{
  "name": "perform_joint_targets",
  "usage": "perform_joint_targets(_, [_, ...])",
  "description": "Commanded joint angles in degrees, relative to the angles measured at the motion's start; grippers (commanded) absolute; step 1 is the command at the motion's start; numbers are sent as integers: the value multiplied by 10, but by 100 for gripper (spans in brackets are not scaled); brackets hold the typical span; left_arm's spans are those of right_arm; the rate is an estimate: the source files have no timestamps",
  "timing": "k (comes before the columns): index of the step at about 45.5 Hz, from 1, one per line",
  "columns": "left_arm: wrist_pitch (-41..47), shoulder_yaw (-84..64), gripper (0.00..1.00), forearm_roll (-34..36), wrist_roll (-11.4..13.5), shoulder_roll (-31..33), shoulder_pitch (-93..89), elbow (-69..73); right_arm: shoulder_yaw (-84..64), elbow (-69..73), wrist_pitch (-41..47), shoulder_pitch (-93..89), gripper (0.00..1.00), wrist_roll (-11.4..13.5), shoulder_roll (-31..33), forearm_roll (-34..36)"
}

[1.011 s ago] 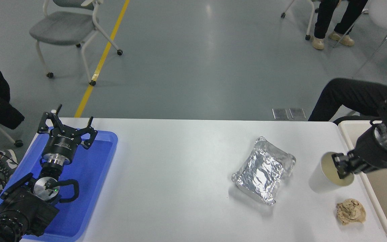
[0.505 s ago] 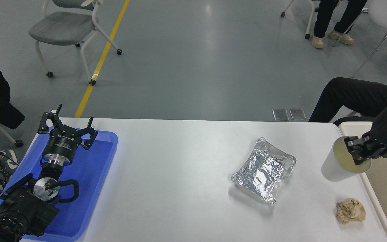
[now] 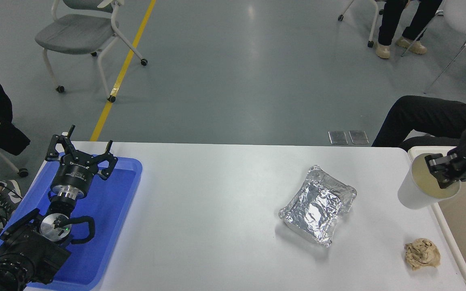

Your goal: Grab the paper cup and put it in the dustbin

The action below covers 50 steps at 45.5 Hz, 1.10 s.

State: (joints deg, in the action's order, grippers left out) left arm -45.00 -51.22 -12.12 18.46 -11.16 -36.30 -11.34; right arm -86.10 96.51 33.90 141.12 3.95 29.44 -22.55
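The white paper cup (image 3: 413, 194) with a cream inside hangs in the air at the table's right edge, tilted with its mouth toward the right. My right gripper (image 3: 443, 174) is shut on the cup's rim and holds it over the near rim of the cream-beige dustbin (image 3: 465, 226), which stands against the table's right side, partly cut off by the picture's edge. My left gripper (image 3: 80, 155) is open and parked over the blue tray (image 3: 111, 210) at the lower left.
A crinkled silver foil container (image 3: 318, 205) lies right of the table's middle. A crumpled brown paper wad (image 3: 422, 253) lies near the front right corner. A person's black-trousered leg (image 3: 423, 117) reaches in behind the bin. Chairs stand on the floor beyond.
My right gripper has lifted the cup almost straight up. The left arm has not moved.
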Motion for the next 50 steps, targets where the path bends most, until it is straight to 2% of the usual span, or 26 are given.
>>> perform_joint_targets(1, [0, 0, 100, 0, 0, 0, 0, 0, -21, -71, -26, -49, 0, -1, 72, -97])
perform_joint_targets(11, [0, 0, 100, 0, 1, -1, 0, 0, 43, -227, -32, -172, 0, -4, 176, -205])
perform_joint_targets(22, [0, 0, 100, 0, 1, -1, 1, 0, 239, -417, -44, -408, 0, -4, 229, -292])
perform_joint_targets(34, [0, 0, 100, 0, 1, -1, 1, 0, 388, -552, -118, -619, 0, -5, 215, -297])
perform_joint_targets(42, [0, 0, 100, 0, 1, -1, 1, 0, 440, -665, -210, -758, 0, -7, 156, -289])
perform_joint_targets(50, [0, 1, 100, 0, 1, -2, 1, 0, 512, -773, -233, -855, 0, -6, 95, -268])
